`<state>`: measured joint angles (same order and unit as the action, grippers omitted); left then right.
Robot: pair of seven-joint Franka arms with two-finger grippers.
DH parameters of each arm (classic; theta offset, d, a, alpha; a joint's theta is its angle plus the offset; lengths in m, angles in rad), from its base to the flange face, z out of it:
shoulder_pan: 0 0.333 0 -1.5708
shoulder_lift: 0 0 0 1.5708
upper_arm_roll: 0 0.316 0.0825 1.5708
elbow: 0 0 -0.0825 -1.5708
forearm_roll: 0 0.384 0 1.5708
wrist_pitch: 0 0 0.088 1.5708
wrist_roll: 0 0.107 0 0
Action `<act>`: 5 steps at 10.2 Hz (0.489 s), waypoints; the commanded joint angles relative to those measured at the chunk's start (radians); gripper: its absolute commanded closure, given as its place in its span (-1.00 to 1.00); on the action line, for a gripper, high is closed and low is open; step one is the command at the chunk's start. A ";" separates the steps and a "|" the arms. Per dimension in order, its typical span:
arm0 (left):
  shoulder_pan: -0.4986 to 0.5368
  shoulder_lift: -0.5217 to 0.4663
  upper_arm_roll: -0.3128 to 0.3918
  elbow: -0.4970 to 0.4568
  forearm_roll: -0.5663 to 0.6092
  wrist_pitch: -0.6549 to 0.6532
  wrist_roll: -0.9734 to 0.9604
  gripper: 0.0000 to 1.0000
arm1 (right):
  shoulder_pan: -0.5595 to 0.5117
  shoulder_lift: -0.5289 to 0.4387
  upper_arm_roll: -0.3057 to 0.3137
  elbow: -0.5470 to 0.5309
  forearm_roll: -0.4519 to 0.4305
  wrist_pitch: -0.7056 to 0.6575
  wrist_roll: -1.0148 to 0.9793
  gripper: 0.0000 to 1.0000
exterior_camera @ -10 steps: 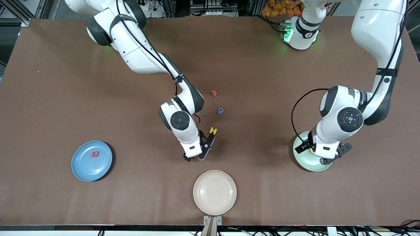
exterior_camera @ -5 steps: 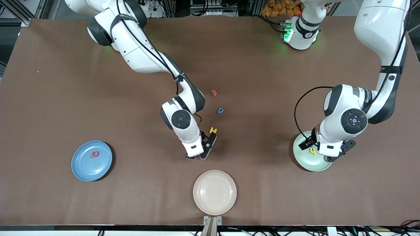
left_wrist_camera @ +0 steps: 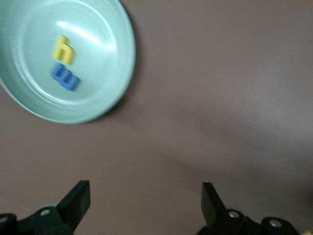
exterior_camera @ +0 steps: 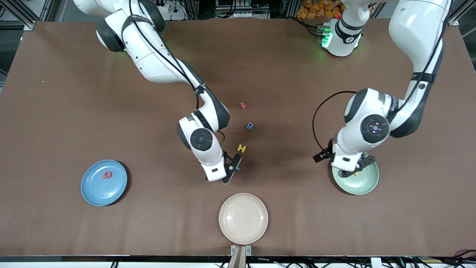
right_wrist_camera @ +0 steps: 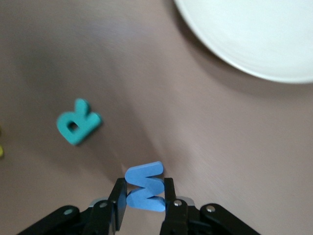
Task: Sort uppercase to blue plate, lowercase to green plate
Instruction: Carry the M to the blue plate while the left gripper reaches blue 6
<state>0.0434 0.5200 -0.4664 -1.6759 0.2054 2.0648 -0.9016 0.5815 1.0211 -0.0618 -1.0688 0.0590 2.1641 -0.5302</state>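
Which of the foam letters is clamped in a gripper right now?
The blue M, pinched in the right gripper; the teal R lies loose on the table.

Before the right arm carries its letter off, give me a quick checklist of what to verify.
1. Right claw shut on the blue M: ok, fingers pinch both sides.
2. Blue plate has room: ok, only the red Q lies in it.
3. Teal R apart from the held letter: ok, it lies flat on the table.
4. Left claw open and holding nothing: ok.
5. Green plate holds only lowercase: ok, the yellow y and blue m lie in it.
6. Yellow H out of the way: cannot tell, it lies close beside the right claw.
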 commanded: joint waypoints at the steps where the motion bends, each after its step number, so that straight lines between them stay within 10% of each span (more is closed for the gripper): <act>1: -0.038 0.024 -0.082 -0.005 -0.003 -0.003 0.036 -1.00 | -0.121 -0.110 0.011 -0.017 -0.002 -0.168 0.007 1.00; 5: -0.278 0.124 -0.103 -0.002 0.114 0.104 0.070 -1.00 | -0.291 -0.159 -0.174 -0.020 0.033 -0.271 0.019 1.00</act>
<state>-0.1840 0.5986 -0.5730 -1.6882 0.2571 2.1302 -0.8468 0.3412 0.8874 -0.2136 -1.0599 0.0661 1.9055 -0.5208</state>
